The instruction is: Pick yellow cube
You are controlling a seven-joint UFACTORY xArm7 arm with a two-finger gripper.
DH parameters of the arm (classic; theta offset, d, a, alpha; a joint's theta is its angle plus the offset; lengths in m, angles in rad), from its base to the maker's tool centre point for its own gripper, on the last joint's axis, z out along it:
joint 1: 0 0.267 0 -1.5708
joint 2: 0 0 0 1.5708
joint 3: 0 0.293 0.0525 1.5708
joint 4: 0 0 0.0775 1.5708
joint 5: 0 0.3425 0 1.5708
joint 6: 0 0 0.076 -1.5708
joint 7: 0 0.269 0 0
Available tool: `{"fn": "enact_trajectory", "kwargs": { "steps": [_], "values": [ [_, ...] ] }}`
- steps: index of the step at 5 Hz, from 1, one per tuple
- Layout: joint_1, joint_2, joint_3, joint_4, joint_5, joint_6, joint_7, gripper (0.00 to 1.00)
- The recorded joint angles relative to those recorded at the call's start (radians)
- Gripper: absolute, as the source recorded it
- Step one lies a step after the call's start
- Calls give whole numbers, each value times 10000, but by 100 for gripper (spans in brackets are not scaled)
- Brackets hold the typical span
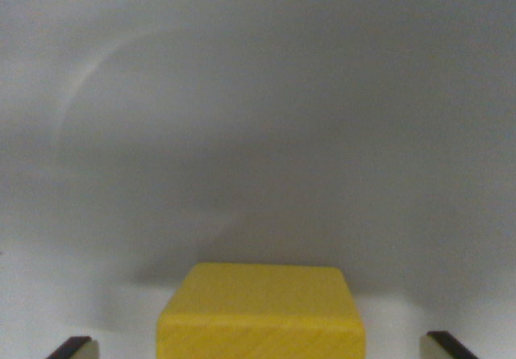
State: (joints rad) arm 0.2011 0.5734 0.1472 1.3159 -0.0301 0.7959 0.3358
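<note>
Gripper (258, 349) of mine spread wide, holding nothing, straddles the yellow cube (260, 315) at six o'clock. Approach looks done; closing and lifting remain.

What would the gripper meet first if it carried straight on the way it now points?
Probably the yellow cube, which sits between the two fingers, apart from both. Past it only the grey surface shows; depth is unclear.

Readable text: none.
Yellow cube (260, 310), between the end effector (260, 348) fingertips: faces plain, no label or number.
Counter (258, 117) ahead: unmarked, no signs.
</note>
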Motion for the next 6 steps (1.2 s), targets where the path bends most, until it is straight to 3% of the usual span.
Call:
{"fn": "enact_trajectory", "kwargs": {
  "steps": [3,4,6],
  "values": [
    [2,4,1,-2,0,-7,2,0],
    [2,4,1,-2,0,-7,2,100],
    [2,4,2,0,0,-5,3,100]
  ]
}}
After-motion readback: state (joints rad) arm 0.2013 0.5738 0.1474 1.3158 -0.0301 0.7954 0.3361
